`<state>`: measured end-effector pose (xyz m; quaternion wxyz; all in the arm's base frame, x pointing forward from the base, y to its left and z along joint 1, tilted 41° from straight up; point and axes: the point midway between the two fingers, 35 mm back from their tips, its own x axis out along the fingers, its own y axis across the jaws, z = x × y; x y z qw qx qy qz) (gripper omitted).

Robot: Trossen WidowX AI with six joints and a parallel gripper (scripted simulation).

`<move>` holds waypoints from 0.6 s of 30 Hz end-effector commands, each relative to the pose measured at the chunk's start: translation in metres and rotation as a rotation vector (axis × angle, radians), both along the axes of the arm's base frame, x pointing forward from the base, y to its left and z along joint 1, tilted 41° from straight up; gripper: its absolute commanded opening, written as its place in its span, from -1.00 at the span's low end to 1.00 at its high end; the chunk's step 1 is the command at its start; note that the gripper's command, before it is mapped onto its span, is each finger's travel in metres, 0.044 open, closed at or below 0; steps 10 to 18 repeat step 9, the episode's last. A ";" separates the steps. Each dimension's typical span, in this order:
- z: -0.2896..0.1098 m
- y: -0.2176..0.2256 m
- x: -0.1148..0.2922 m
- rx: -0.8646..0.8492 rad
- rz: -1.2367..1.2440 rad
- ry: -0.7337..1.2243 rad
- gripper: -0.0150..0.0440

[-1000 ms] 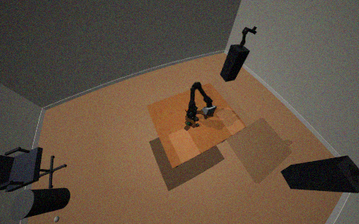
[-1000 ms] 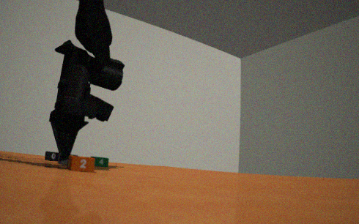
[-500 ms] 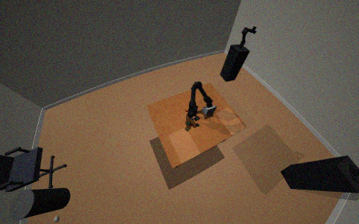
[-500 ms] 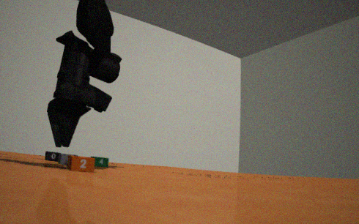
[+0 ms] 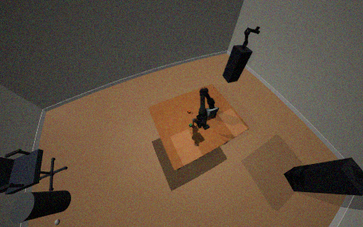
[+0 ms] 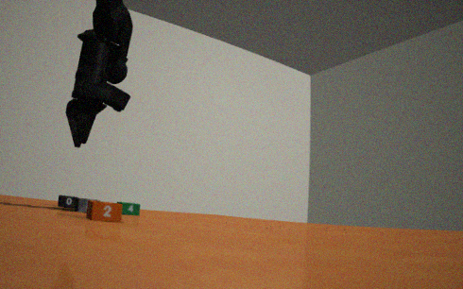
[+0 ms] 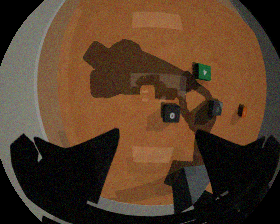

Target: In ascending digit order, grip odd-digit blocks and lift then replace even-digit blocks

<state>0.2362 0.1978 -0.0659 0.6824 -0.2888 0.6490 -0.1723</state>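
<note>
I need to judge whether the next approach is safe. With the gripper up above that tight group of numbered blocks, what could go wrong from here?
1. The blocks sit close together: the grey block is wedged between the 0 block and the orange 2 block, so the open gripper coming down might nudge a neighbour out of order.
2. The grey block's digit cannot be read here, so the order may be misjudged.

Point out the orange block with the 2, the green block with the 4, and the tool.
Orange block printed 2 (image 6: 104, 212): exterior view, on its front face.
Green block printed 4 (image 6: 130, 209): exterior view, on its front face.
Black tool (image 6: 77, 142): exterior view, at the fingertips, high above the blocks, open.
</note>
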 end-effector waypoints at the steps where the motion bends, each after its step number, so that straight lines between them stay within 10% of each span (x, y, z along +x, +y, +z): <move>1: -0.019 0.035 -0.029 -0.031 -0.008 0.011 0.86; 18: -0.020 0.037 -0.031 -0.032 -0.009 0.011 0.86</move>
